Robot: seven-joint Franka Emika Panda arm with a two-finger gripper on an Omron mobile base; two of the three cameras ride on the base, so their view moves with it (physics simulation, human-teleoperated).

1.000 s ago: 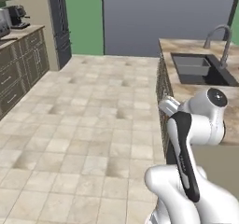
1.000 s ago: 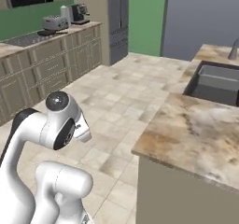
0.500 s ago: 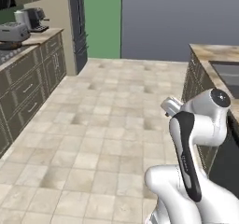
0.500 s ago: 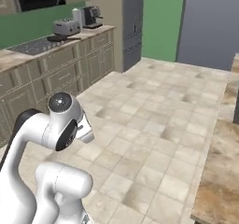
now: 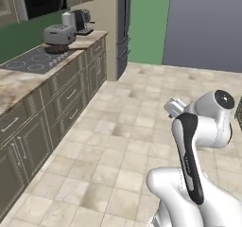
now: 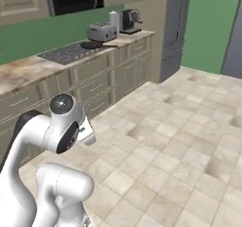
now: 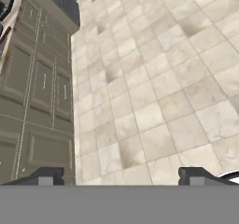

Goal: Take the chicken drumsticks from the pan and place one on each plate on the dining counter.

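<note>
Here, a toaster (image 6: 102,31) and coffee machine (image 6: 127,21) are seen beside the pan (image 6: 92,44) on the wall counter (image 6: 28,70); gripper (image 7: 121,176) jaws are held apart, empty.

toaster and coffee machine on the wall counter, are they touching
Cannot tell. In the right base view the coffee machine sits just to the right of the toaster, too close to make out any gap.
</note>
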